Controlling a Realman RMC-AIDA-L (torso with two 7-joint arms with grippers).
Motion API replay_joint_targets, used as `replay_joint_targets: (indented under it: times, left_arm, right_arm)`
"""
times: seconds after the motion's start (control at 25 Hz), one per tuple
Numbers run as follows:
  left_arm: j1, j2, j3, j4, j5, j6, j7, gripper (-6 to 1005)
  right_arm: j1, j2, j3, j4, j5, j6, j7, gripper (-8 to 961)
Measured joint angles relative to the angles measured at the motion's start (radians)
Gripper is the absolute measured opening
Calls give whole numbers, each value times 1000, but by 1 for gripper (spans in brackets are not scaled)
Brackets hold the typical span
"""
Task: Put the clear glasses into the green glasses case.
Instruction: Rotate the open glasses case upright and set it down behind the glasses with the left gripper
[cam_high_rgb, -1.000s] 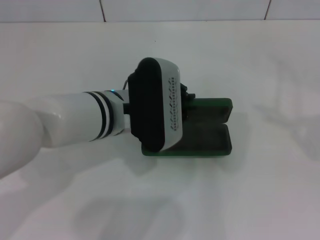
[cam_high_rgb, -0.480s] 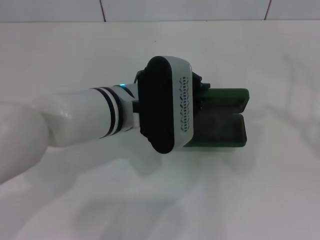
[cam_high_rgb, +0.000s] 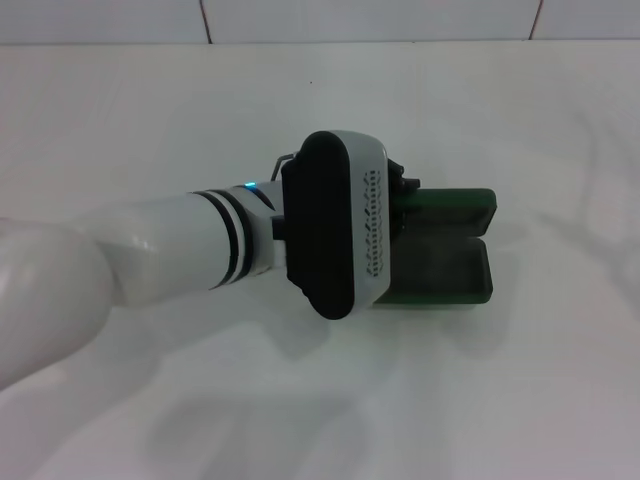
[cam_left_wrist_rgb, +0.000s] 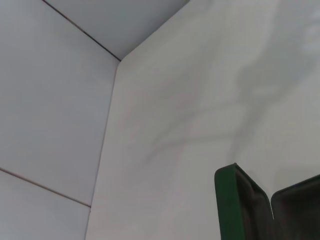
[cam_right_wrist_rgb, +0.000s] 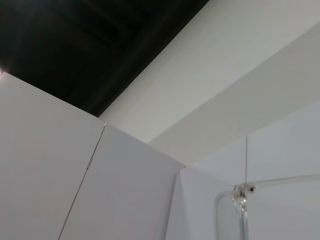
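The green glasses case (cam_high_rgb: 447, 268) lies open on the white table, lid half toward the back, dark lining showing. My left arm reaches over the case's left end. Its wrist housing (cam_high_rgb: 340, 235) covers the left gripper and that end of the case. The left wrist view catches a corner of the open green glasses case (cam_left_wrist_rgb: 235, 205). Part of the clear glasses (cam_right_wrist_rgb: 241, 200), a transparent arm and hinge, hangs close before the right wrist camera, with wall and ceiling behind. The right arm is out of the head view.
The white table (cam_high_rgb: 500, 400) runs back to a tiled wall (cam_high_rgb: 360, 18). Only the case and my left arm are on it in the head view.
The left arm shifted right, and the open case slid right with it. In the last half second the arm dropped slightly while the case shifted slightly toward the front.
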Motion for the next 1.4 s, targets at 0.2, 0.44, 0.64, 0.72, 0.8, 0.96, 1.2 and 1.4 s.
replay_joint_targets:
  times: [0.2, 0.44, 0.64, 0.72, 0.8, 0.96, 1.2, 1.4]
  left_arm:
    - [-3, 1, 10, -11, -1, -6, 0, 181]
    - [-3, 2, 22, -17, -1, -7, 1, 205]
    - [-2, 1, 26, -19, 0, -14, 11, 226]
    - [1, 1, 26, -20, -1, -27, 12, 234]
    - [5, 0, 29, -20, -2, -37, 16, 242]
    - [5, 0, 38, -21, -2, -41, 19, 258]
    - [7, 1, 36, -14, -4, -41, 17, 304]
    - [28, 4, 29, 36, -6, -35, 14, 326]
  right_arm:
    - [-2, 0, 4, 1, 0, 0, -1, 60]
    - [-11, 0, 7, 8, 11, -1, -1, 60]
    - [-19, -1, 7, 12, 13, -1, -1, 59]
    - [-21, -1, 7, 12, 14, -2, -1, 59]
    - [-23, -1, 8, 12, 15, -2, -1, 59]
    - [-30, -2, 8, 12, 27, -2, -1, 59]
    - [-33, -2, 9, 17, 28, -2, -1, 59]
    - [-33, -2, 9, 26, 29, -2, -1, 59]
